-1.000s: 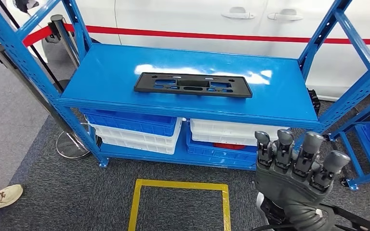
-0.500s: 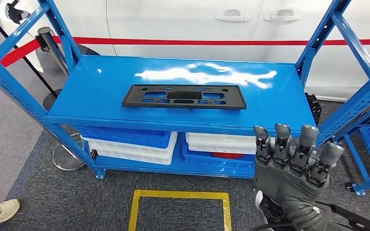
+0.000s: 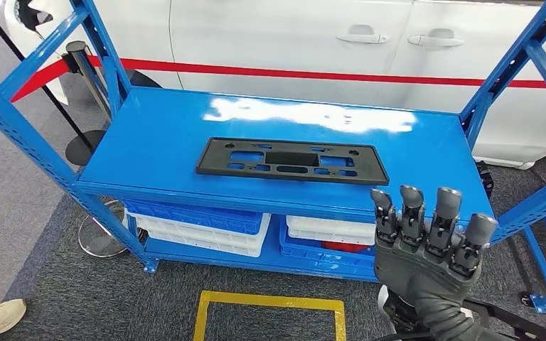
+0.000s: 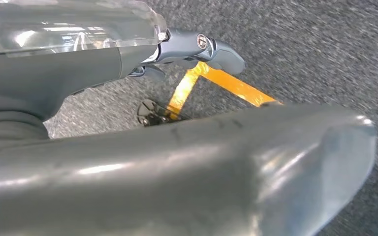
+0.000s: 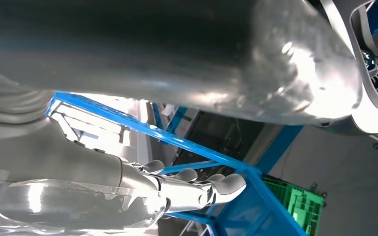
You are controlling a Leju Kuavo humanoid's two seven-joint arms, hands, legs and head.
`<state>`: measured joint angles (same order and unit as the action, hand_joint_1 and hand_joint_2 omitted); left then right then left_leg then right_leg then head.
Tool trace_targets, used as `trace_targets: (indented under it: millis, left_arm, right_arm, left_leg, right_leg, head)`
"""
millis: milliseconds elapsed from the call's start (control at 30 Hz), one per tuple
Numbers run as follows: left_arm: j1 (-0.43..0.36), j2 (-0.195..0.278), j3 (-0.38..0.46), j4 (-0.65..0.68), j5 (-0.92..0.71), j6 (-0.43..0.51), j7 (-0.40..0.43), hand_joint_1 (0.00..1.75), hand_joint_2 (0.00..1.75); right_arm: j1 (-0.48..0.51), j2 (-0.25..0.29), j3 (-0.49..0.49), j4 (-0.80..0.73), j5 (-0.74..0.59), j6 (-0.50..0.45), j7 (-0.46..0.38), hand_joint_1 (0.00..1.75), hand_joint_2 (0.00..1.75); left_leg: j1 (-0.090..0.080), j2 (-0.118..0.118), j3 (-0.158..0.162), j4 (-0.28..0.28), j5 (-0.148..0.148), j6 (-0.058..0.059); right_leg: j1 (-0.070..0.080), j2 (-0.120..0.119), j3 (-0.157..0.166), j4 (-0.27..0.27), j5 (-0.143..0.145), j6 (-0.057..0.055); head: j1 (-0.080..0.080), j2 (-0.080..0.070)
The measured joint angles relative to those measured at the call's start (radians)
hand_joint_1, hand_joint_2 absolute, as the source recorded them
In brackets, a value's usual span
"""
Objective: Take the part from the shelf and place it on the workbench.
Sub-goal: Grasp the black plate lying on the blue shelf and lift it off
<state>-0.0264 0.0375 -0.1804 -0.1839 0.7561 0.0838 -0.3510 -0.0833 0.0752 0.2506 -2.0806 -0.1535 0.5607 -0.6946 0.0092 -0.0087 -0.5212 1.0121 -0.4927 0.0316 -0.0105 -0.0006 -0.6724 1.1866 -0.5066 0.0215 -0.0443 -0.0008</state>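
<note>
Blue shelf [image 3: 149, 142] bears the black part [image 3: 291, 160] near its front edge, right hand [image 3: 426, 245] empty, fingers spread.

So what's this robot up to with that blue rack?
It is facing a blue shelf to fetch the flat black part lying on the top level. Nothing has been picked up yet. The right hand is raised in front of the shelf's front edge, fingers extended and empty, short of the part. The left hand hangs low over the grey carpet by a yellow floor marking.
</note>
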Motion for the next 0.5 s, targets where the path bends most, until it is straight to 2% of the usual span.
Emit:
trace_targets:
  millis: [33, 67, 100, 200, 233, 267, 300, 367, 400, 433, 467, 500]
  left_arm:
    - [0.0, -0.001, 0.0, 0.0, 0.0, 0.0, 0.0, 0.0, 0.0]
    - [-0.001, -0.001, 0.0, 0.001, 0.0, 0.0, 0.0, 0.0, 0.0]
    - [-0.002, -0.002, 0.0, 0.001, 0.0, 0.0, 0.0, 0.0, 0.0]
    - [-0.003, -0.002, 0.0, 0.001, 0.0, 0.0, -0.001, 0.0, 0.0]
    - [-0.003, -0.001, 0.0, 0.001, 0.0, 0.0, -0.002, 0.0, 0.0]
    - [-0.004, -0.001, 0.0, 0.001, 0.0, 0.0, -0.002, 0.0, 0.0]
    - [-0.005, 0.0, 0.0, 0.001, 0.0, 0.0, -0.003, 0.0, 0.0]
    - [-0.007, 0.0, 0.0, 0.001, -0.001, 0.0, -0.004, 0.0, 0.0]
    - [-0.008, 0.0, 0.0, 0.001, -0.001, 0.0, -0.006, 0.0, 0.0]
    - [-0.007, 0.0, 0.0, 0.001, -0.001, 0.0, -0.007, 0.0, 0.0]
    - [-0.005, 0.0, 0.0, 0.001, -0.001, 0.0, -0.008, 0.0, 0.0]
    - [-0.003, 0.0, 0.0, 0.001, -0.001, 0.0, -0.008, 0.0, 0.0]
  right_arm:
    - [0.001, 0.0, 0.0, 0.0, -0.002, 0.001, 0.0, 0.0, 0.0]
    - [0.001, -0.001, 0.0, 0.001, -0.004, 0.003, 0.0, 0.0, 0.0]
    - [0.003, -0.001, 0.0, 0.001, -0.005, 0.005, 0.0, 0.0, 0.0]
    - [0.006, -0.002, 0.001, 0.003, -0.005, 0.014, 0.0, 0.0, 0.0]
    - [0.006, -0.002, 0.001, 0.003, -0.005, 0.015, 0.0, 0.0, 0.0]
    - [0.005, -0.002, 0.003, 0.003, -0.005, 0.016, 0.0, 0.0, 0.0]
    - [0.005, -0.002, 0.004, 0.004, -0.003, 0.014, 0.0, 0.0, 0.0]
    - [0.005, -0.002, 0.007, 0.01, 0.002, 0.003, 0.0, 0.0, 0.0]
    - [0.006, -0.002, 0.01, 0.015, 0.004, -0.007, 0.0, 0.0, 0.0]
    - [0.007, -0.003, 0.013, 0.022, 0.006, -0.018, 0.0, 0.0, 0.0]
    - [0.008, -0.004, 0.016, 0.031, 0.006, -0.03, 0.0, 0.0, 0.0]
    - [0.008, -0.005, 0.02, 0.042, 0.006, -0.041, 0.001, 0.0, 0.0]
  left_leg:
    - [0.0, -0.001, 0.011, 0.0, -0.008, -0.003]
    - [-0.001, -0.001, 0.017, 0.0, -0.016, -0.008]
    - [-0.001, -0.001, 0.018, -0.001, -0.022, -0.014]
    - [-0.003, 0.001, 0.031, 0.002, -0.029, -0.033]
    - [-0.002, 0.002, 0.035, 0.012, -0.035, -0.038]
    - [-0.001, 0.002, 0.026, 0.037, -0.049, -0.043]
    - [0.0, 0.002, 0.005, 0.079, -0.07, -0.047]
    - [0.002, 0.003, -0.073, 0.204, -0.114, -0.05]
    - [0.002, 0.003, -0.11, 0.251, -0.125, -0.05]
    - [0.002, 0.003, -0.135, 0.269, -0.121, -0.05]
    - [0.002, 0.003, -0.144, 0.253, -0.096, -0.05]
    - [0.001, 0.003, -0.139, 0.207, -0.051, -0.048]
  right_leg:
    - [0.002, 0.0, 0.015, -0.061, 0.045, -0.005]
    - [0.006, 0.0, 0.027, -0.11, 0.069, -0.012]
    - [0.01, 0.0, 0.033, -0.138, 0.081, -0.018]
    - [0.011, 0.002, 0.044, -0.157, 0.074, -0.033]
    - [0.009, 0.002, 0.054, -0.162, 0.071, -0.038]
    - [0.006, 0.002, 0.064, -0.166, 0.067, -0.042]
    - [0.005, 0.001, 0.073, -0.17, 0.064, -0.046]
    - [0.006, -0.001, 0.084, -0.171, 0.055, -0.051]
    - [0.007, -0.001, 0.091, -0.171, 0.049, -0.053]
    - [0.008, 0.0, 0.099, -0.171, 0.042, -0.054]
    - [0.008, 0.002, 0.111, -0.171, 0.034, -0.054]
    - [0.009, 0.004, 0.124, -0.171, 0.025, -0.054]
  head:
    - [0.0, 0.0]
    - [0.0, 0.0]
    - [0.001, 0.0]
    - [0.003, 0.0]
    - [0.003, 0.0]
    - [0.003, 0.0]
    - [0.003, 0.0]
    - [0.002, 0.0]
    - [0.002, 0.0]
    - [0.002, 0.0]
    - [0.002, 0.0]
    - [0.002, 0.0]
